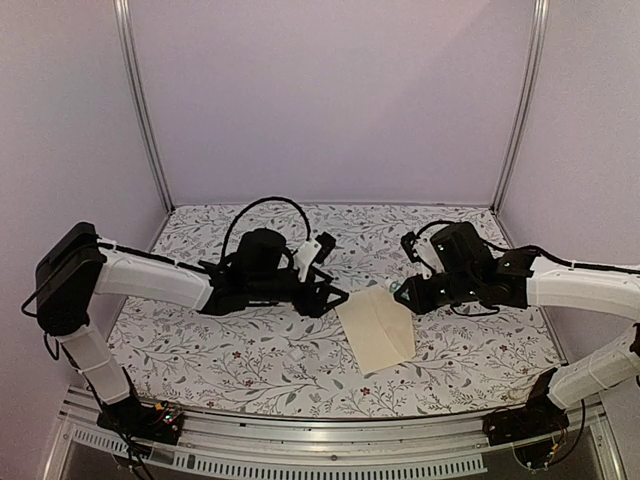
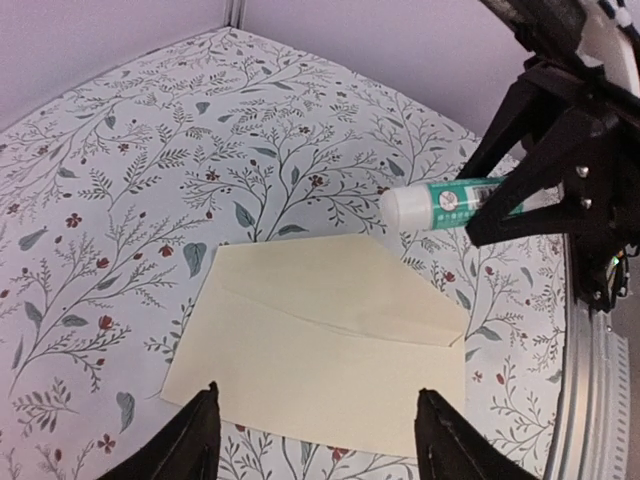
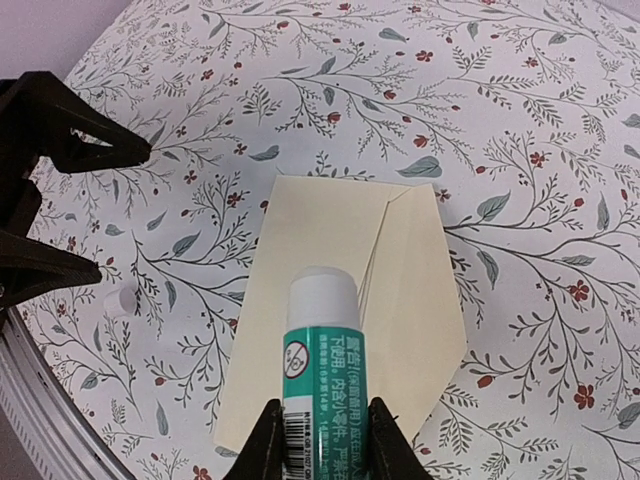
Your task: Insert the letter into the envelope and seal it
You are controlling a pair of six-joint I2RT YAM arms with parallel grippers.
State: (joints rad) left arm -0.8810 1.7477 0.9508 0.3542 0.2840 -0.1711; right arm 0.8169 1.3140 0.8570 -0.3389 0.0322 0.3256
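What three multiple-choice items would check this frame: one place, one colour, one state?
1. Where does the envelope lie?
A) flat near the middle of the table
B) at the far left corner
C) hanging off the near edge

2. What colour is the glue stick label?
A) red
B) green
C) black

3. How is the left hand?
A) open, empty
B) shut on the envelope
C) shut on the glue stick

1 A: the top view shows it mid-table.
2 B: green below a white cap, held in the right hand.
3 A: its fingers stand apart, gripping nothing.
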